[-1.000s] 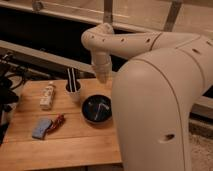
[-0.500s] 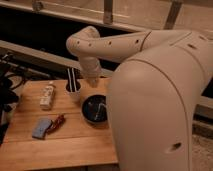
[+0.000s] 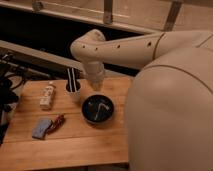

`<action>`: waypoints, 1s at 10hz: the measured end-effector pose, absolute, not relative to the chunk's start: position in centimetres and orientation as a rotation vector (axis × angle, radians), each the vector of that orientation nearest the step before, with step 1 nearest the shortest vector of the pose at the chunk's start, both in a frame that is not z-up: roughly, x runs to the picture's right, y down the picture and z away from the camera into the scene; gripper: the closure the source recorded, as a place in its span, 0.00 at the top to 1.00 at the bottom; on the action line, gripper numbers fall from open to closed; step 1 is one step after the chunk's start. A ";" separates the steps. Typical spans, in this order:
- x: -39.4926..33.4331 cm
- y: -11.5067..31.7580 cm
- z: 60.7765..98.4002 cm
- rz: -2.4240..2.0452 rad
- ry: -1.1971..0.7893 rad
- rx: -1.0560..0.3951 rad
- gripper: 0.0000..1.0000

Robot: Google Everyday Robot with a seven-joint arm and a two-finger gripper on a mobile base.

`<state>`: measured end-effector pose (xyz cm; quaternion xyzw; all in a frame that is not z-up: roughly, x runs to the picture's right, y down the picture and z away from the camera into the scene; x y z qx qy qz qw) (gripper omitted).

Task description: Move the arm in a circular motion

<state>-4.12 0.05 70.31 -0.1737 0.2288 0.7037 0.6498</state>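
The cream-white arm [image 3: 125, 50] fills the right side of the camera view and reaches left across the wooden table [image 3: 75, 147]. Its bulbous joint [image 3: 86, 46] bends downward into a narrower tip. The gripper [image 3: 98, 88] is at the end of that tip, hanging well above the far edge of a black bowl [image 3: 97, 110] and right of a white cup [image 3: 73, 92]. It touches neither.
The black bowl holds a utensil. The white cup holds dark straws. A white bottle [image 3: 47, 95] lies on its side at the left. A blue packet [image 3: 41, 128] and a red packet [image 3: 57, 122] lie near the front left. Dark gear [image 3: 6, 92] stands off the left edge.
The joint and tip swung left over the table, then came back slightly right. The objects on the table have not moved.
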 end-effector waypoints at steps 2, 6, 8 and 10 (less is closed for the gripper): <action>-1.9 0.2 69.4 1.643 0.516 -0.379 0.76; 4.1 -2.9 70.2 1.757 0.490 -0.314 0.99; 6.9 -3.7 70.5 1.776 0.483 -0.302 0.94; 7.1 -4.6 71.1 1.775 0.472 -0.299 0.96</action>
